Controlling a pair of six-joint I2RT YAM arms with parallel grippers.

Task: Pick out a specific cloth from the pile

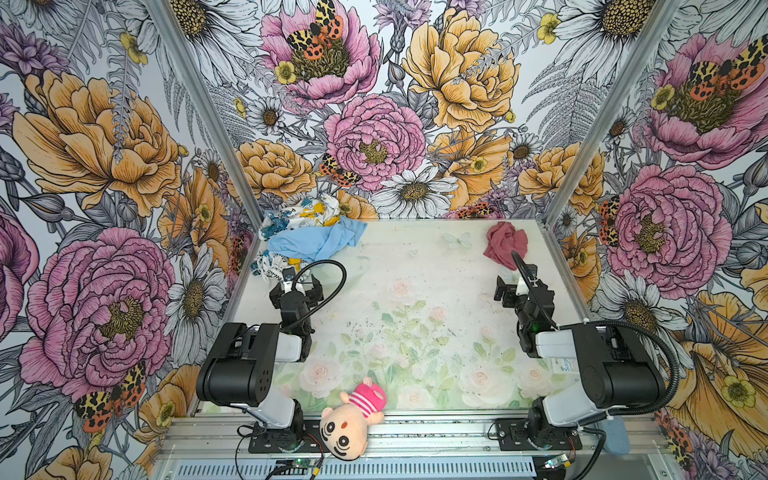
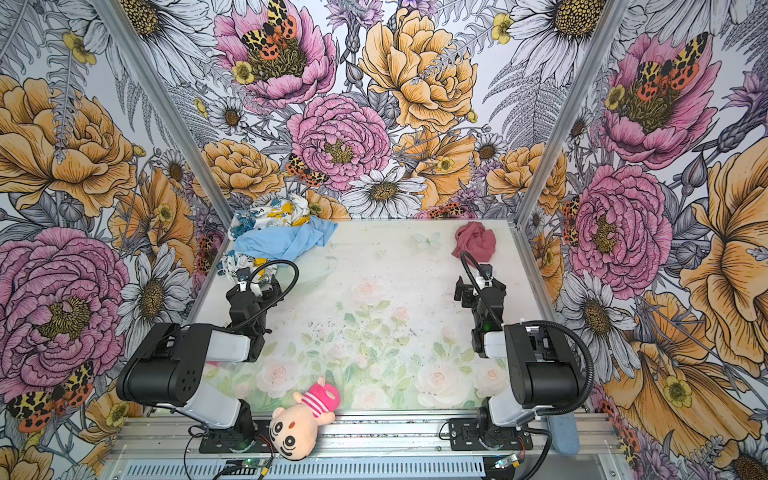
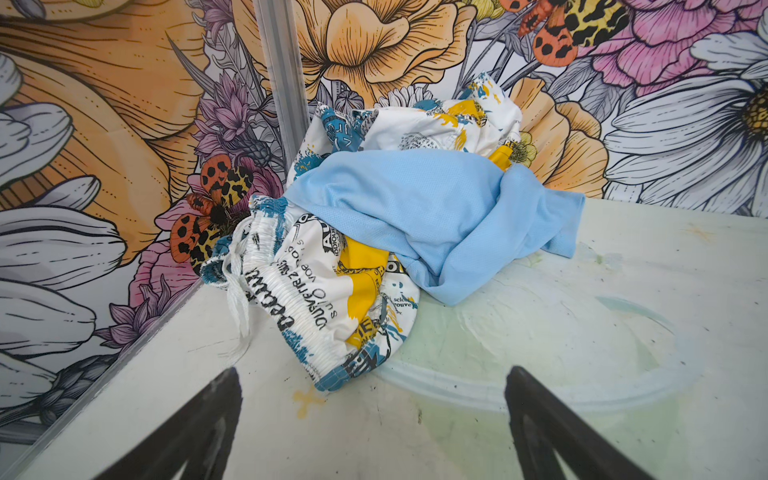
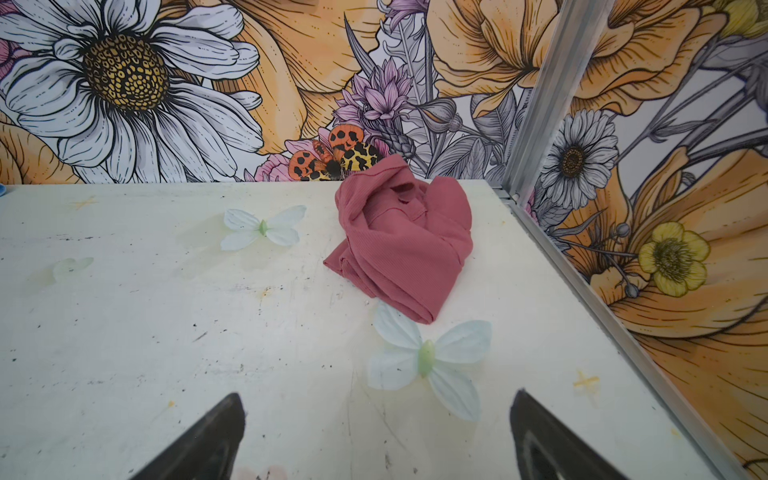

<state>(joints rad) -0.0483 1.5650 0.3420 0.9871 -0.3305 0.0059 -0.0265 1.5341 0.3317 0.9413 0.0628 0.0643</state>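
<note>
Right gripper (image 4: 376, 415) hangs low over the table (image 4: 124, 332), jaws spread wide with nothing between them: empty, folks! Straight ahead of those jaws, near but not touching, sits the cloth (image 4: 399, 245), a plain dusty-red bundle crumpled into a mound close to the back wall, with the metal corner post (image 4: 547, 104) just off to its right. Away to that gripper's left, the left gripper (image 3: 372, 374) is spread wide and empty too, nose pointed at the pile (image 3: 374, 232) just ahead of it: a light blue cloth (image 3: 415, 208) draped over a white printed cloth (image 3: 316, 291) in yellow and teal. And look at the gap: in both top views the red one lies well apart from that heap, alone on bare table. My read is that the separating looks as good as done, or else the right arm is lined up for a pick. A grab would call for a short advance and dip, jaws straddling a raised fold, a firm close on soft, slumping fabric, and a wide berth of that post. Behind both grippers, the plush doll (image 1: 353, 419) lies at the near edge, out of play.
</note>
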